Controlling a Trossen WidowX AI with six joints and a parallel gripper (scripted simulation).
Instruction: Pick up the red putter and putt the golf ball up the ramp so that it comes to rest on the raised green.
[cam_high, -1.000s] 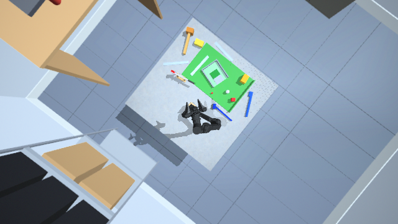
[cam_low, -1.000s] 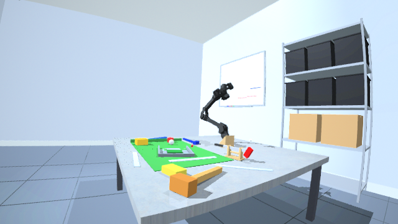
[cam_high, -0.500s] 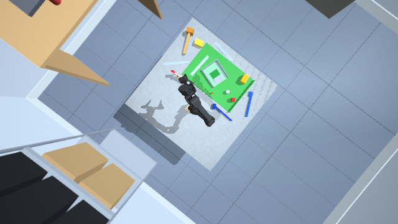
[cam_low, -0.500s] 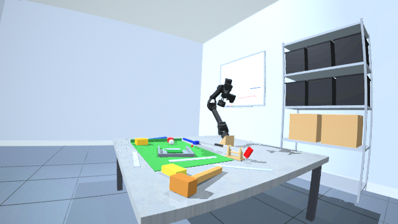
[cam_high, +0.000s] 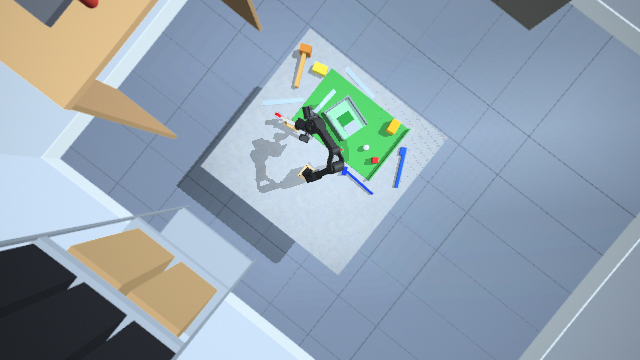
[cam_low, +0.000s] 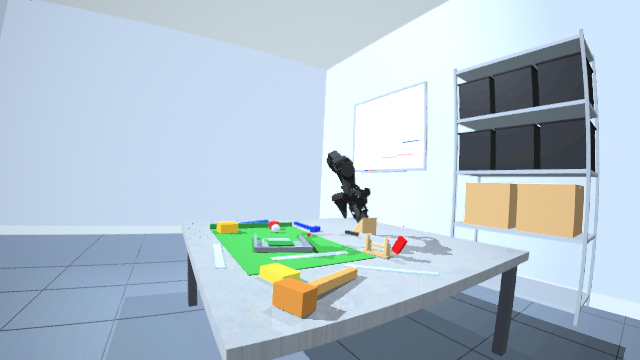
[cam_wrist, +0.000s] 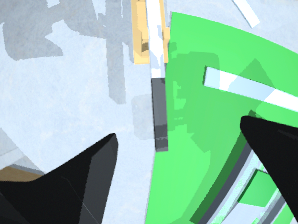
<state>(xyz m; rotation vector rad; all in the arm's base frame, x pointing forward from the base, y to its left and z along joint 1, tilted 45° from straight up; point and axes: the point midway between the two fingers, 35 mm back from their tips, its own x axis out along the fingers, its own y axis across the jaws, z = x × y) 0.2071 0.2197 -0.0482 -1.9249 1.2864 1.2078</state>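
The putter lies across a small wooden rack (cam_low: 378, 254) (cam_wrist: 141, 50); its red head (cam_high: 278, 115) (cam_low: 399, 245) is at the outer end, and its white shaft (cam_wrist: 156, 30) and dark grip (cam_wrist: 159, 112) show in the wrist view. My gripper (cam_high: 305, 125) (cam_wrist: 180, 131) is open and empty above the putter, with the grip ahead of and between the fingertips in the wrist view. The white golf ball (cam_high: 366, 147) (cam_low: 275, 228) rests on the green mat (cam_high: 340, 82) (cam_low: 240, 250) (cam_wrist: 195, 40). A grey-walled enclosure holds a green square (cam_high: 345, 118) (cam_low: 279, 242) (cam_wrist: 257, 187). I cannot make out the ramp's slope.
A red cube (cam_high: 375, 160) and a yellow-orange block (cam_high: 393, 127) (cam_low: 227, 227) are near the ball. A yellow block (cam_high: 320, 69) (cam_low: 280, 273) and an orange mallet (cam_high: 305, 50) (cam_low: 295, 297) lie beyond the mat. Two blue sticks (cam_high: 400, 167) (cam_high: 357, 182) lie beside it.
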